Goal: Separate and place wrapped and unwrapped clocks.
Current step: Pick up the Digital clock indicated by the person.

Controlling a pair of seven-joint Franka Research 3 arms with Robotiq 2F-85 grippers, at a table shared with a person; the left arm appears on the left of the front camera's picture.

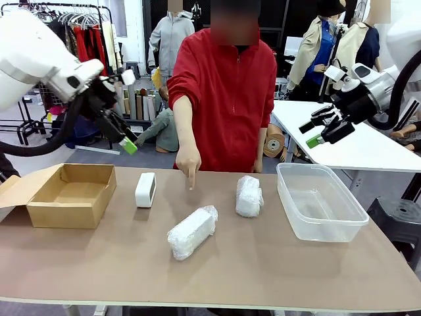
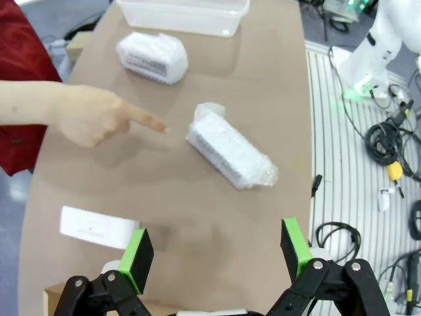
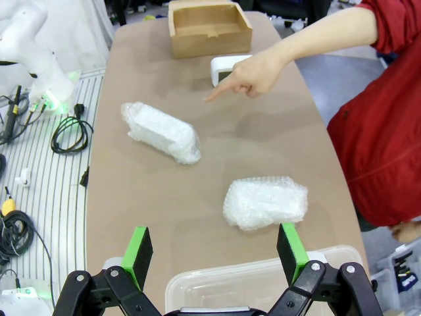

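Front view: the left pincer (image 1: pixel 125 142) hangs high, jaws spread and empty. Below it, toward the middle, the bare white rounded box-shaped clock (image 1: pixel 145 189) stands on the brown table (image 1: pixel 263 276). The open brown cardboard box (image 1: pixel 66 214) sits below the pincer on its outer side. The right pincer (image 1: pixel 310 133) hovers open and empty above the clear plastic tub (image 1: pixel 329 232). Between the two pincers lie the long whitish bubble-wrap bundle (image 1: pixel 192 232) and the stubby whitish bubble-wrap bundle (image 1: pixel 248 195), the stubby one nearer the right pincer. The person's hand (image 1: pixel 188 161) points down between the clock and the stubby bundle.

Left wrist view: the fingers stand wide apart, holding nothing. The clock lies just beyond the left-hand pad. The long bundle lies ahead, the stubby bundle farther on, and the tub farthest. The pointing forefinger ends near the long bundle.

Right wrist view: the jaws gape, empty, with the tub directly beneath them. The stubby bundle lies just beyond the tub, the long bundle farther ahead. The clock is partly behind the pointing hand, and the box lies farthest.
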